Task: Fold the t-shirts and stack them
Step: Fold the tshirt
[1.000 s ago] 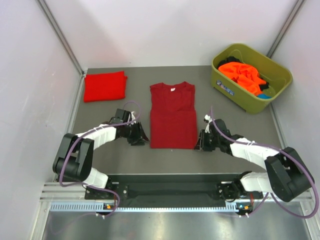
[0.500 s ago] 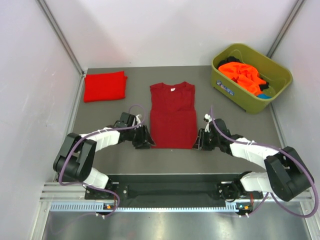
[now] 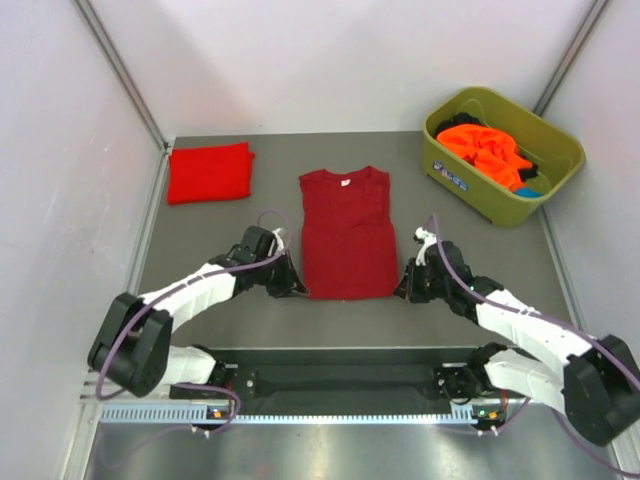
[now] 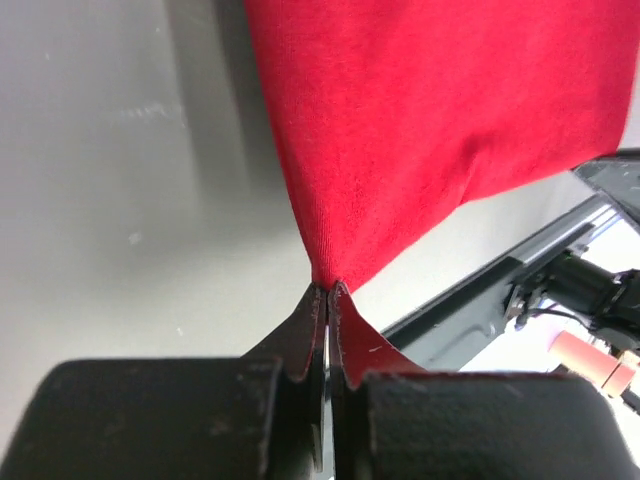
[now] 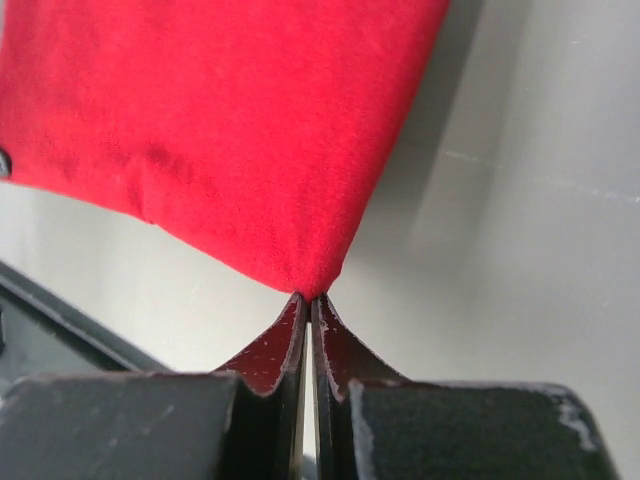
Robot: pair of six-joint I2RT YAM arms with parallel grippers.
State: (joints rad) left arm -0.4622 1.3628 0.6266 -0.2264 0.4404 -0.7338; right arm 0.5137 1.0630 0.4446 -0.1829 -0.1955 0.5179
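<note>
A dark crimson t-shirt (image 3: 346, 230) lies in the middle of the table, sleeves folded in, white neck label at the far end. My left gripper (image 3: 297, 288) is shut on its near left corner (image 4: 328, 275). My right gripper (image 3: 400, 291) is shut on its near right corner (image 5: 305, 283). In both wrist views the cloth rises off the table from the pinched corners. A brighter red t-shirt (image 3: 209, 172) lies folded at the far left. Orange t-shirts (image 3: 486, 149) are heaped in the tub.
The olive-green tub (image 3: 448, 165) stands at the far right corner, with dark and blue cloth among the orange. Pale walls close in the table on the left, right and back. A metal rail (image 3: 340, 378) runs along the near edge between the arm bases.
Both grippers closed in on the crimson shirt's near corners and shut on them. The left one slid right to the hem corner; the corners now lift slightly.
</note>
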